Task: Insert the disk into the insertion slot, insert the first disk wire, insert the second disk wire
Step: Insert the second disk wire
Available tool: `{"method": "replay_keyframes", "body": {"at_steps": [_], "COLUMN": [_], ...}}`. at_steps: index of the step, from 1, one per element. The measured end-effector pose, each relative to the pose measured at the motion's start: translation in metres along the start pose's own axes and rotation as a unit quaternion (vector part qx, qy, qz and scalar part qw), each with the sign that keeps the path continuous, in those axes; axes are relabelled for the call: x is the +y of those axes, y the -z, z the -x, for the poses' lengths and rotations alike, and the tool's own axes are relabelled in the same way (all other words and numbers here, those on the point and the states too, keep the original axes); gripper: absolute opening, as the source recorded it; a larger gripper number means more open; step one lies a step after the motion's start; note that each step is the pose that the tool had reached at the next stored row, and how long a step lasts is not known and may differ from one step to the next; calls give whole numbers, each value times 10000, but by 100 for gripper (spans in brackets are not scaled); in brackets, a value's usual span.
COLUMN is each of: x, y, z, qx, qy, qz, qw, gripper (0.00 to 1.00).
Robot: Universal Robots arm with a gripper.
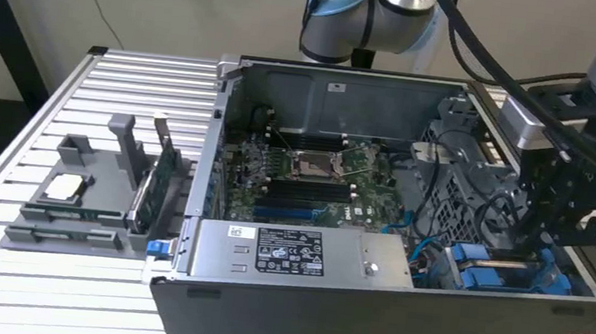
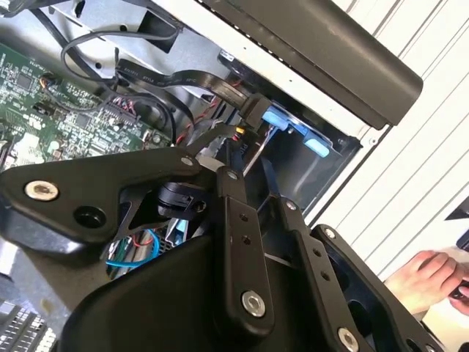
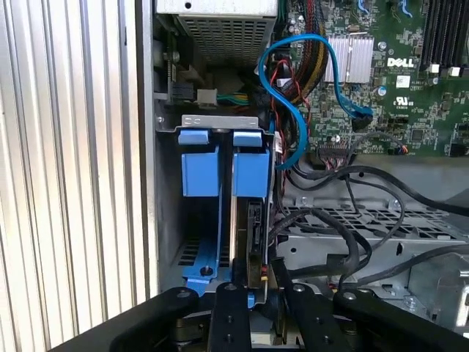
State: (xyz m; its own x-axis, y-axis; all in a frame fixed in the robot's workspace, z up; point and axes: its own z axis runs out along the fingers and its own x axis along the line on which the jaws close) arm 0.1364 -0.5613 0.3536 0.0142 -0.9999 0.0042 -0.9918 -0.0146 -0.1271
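The disk (image 3: 253, 227) stands edge-on in its blue frame (image 3: 249, 172) inside the insertion slot (image 3: 220, 121), the grey bay at the case's corner. A second blue frame (image 3: 198, 169) sits beside it. In the exterior view the blue frames (image 1: 498, 275) lie low at the case's right end, with my gripper (image 1: 534, 246) reaching down onto them. In both wrist views my gripper (image 3: 260, 284) (image 2: 231, 143) is shut on a black disk wire plug (image 2: 253, 108) with red and yellow leads, held against the disk's end. A blue wire (image 3: 293, 125) loops from the board toward the bay.
The open computer case (image 1: 392, 327) lies on a slatted metal table (image 1: 41, 290). Inside are a green board (image 1: 309, 176) and a grey box with a sticker (image 1: 300, 254). A grey parts holder (image 1: 85, 194) stands at the exterior view's left. A person's hand (image 2: 425, 275) rests outside the case.
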Motion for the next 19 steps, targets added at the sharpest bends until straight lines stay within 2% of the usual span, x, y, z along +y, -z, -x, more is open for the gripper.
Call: {"method": "replay_keyframes", "body": {"at_steps": [10,19], "x": [-1,-17], "y": [7,90], "z": [1,0], "qx": [6,5], "qy": [4,4], "qz": [0,28], "qw": [10000,10000], "gripper": [27,27]}}
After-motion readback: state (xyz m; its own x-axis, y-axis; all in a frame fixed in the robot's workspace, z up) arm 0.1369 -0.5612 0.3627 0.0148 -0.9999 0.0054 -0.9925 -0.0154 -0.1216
